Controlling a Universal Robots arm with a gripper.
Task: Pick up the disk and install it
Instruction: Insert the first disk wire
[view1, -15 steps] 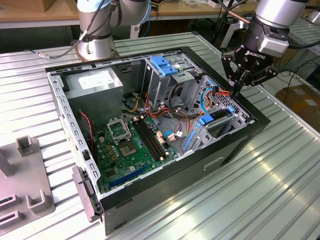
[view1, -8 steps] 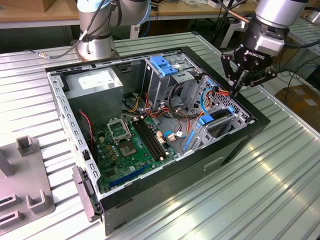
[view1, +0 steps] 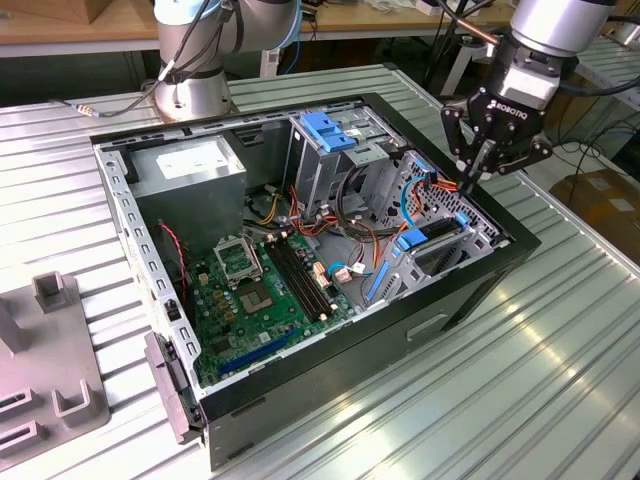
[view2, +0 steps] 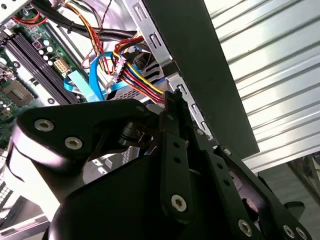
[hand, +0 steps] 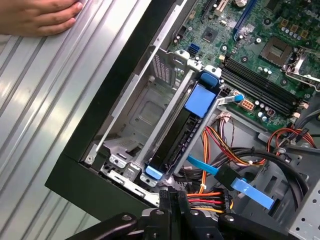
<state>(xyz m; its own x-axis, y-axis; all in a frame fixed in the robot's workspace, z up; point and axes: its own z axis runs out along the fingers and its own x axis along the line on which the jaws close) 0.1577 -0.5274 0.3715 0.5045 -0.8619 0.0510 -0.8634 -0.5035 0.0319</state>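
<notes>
Exterior view: claw (view1: 470, 180) nearly closed, pinching a cable connector, at the exterior view's upper right, over the open computer case (view1: 470, 290). The first wrist view adds a hand (hand: 40, 17) resting on the ribbed surface (hand: 45, 100) beside the case. It also shows the disk (hand: 176, 136) sitting in the metal drive bay (hand: 142, 112), with blue bracket at both ends.

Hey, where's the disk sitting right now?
In the exterior view the disk sits in the metal drive bay at the exterior view's right end of the computer case, just beneath the gripper.
</notes>
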